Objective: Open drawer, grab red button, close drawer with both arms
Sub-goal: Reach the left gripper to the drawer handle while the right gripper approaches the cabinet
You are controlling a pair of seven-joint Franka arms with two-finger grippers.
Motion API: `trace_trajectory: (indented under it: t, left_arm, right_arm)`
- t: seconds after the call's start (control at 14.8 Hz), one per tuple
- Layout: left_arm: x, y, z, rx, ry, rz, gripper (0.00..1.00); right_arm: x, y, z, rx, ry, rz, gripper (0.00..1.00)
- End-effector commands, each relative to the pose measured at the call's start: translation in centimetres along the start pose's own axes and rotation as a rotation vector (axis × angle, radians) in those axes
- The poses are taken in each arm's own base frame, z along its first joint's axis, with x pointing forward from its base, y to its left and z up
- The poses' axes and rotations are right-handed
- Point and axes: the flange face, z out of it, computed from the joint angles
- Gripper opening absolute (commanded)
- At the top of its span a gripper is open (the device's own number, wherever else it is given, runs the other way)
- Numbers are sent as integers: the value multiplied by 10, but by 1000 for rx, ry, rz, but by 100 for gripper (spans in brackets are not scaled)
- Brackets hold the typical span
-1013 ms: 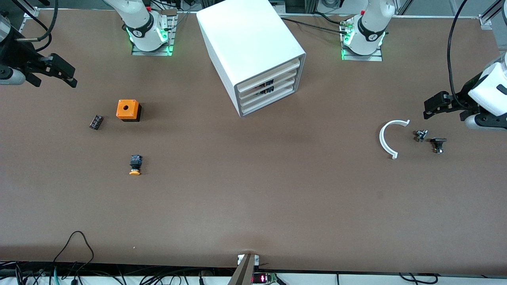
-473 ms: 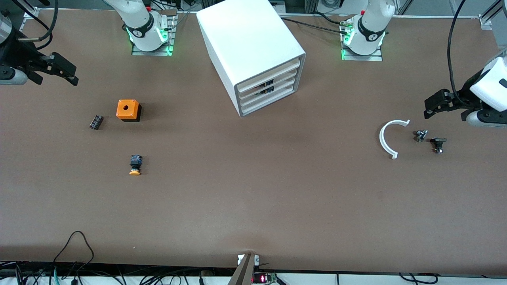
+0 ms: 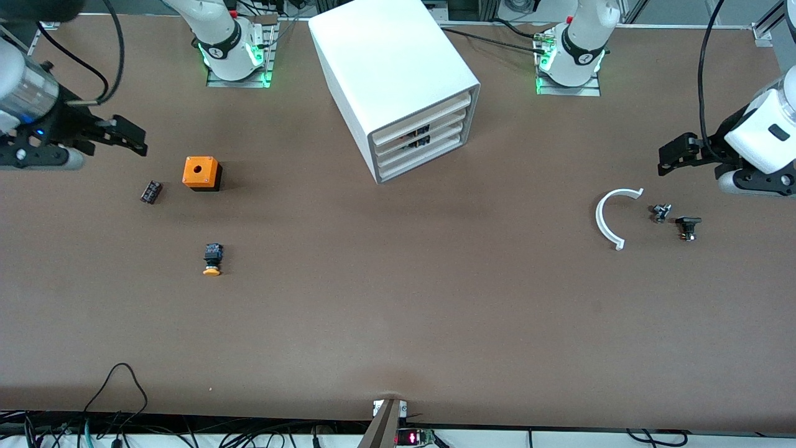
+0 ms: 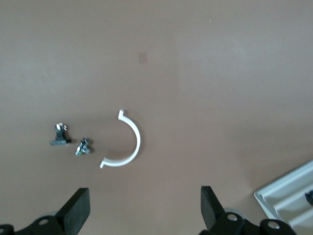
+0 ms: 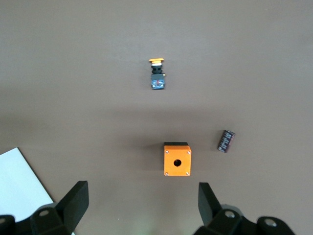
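The white cabinet (image 3: 392, 74) stands between the two arm bases, its four drawers facing the front camera at an angle. The second highest drawer (image 3: 435, 122) sits flush with the others, shut. Dark parts show in the gaps at that drawer's front. The red-capped button is hidden. My left gripper (image 3: 675, 155) is open and empty over bare table at the left arm's end, beside a white curved piece; its wrist view (image 4: 144, 210) shows a cabinet corner (image 4: 293, 193). My right gripper (image 3: 127, 137) is open and empty over the table beside the orange box; it shows in its wrist view (image 5: 142, 203).
At the right arm's end lie an orange box with a hole (image 3: 201, 172), an orange-yellow-capped button (image 3: 212, 259) and a small black cylinder (image 3: 150, 191). At the left arm's end lie a white curved piece (image 3: 606, 218) and two small dark parts (image 3: 660, 213) (image 3: 688, 226).
My right gripper has moved toward the orange box and the cabinet. My left gripper has shifted slightly toward the cabinet. Nothing on the table has moved.
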Motion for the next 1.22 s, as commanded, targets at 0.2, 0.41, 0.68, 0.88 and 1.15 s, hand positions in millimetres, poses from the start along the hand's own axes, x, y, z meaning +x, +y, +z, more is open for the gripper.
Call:
trace_trajectory:
  t: [0.2, 0.41, 0.68, 0.88, 1.15]
  left_arm:
    - [6, 30, 23, -131, -75, 227, 100]
    - [8, 41, 55, -329, -130, 327, 100]
    - [9, 54, 93, -509, -191, 309, 100]
    - [12, 67, 156, -705, -189, 332, 100]
    - [12, 89, 245, -948, -245, 243, 100]
  right_arm:
    - [33, -29, 47, 23, -17, -20, 100]
    - [49, -34, 74, 43, -30, -16, 99]
    - [61, -46, 93, 45, -21, -3, 100]
    - [69, -63, 112, 43, -21, 46, 99]
    - [72, -100, 132, 38, -20, 139, 99]
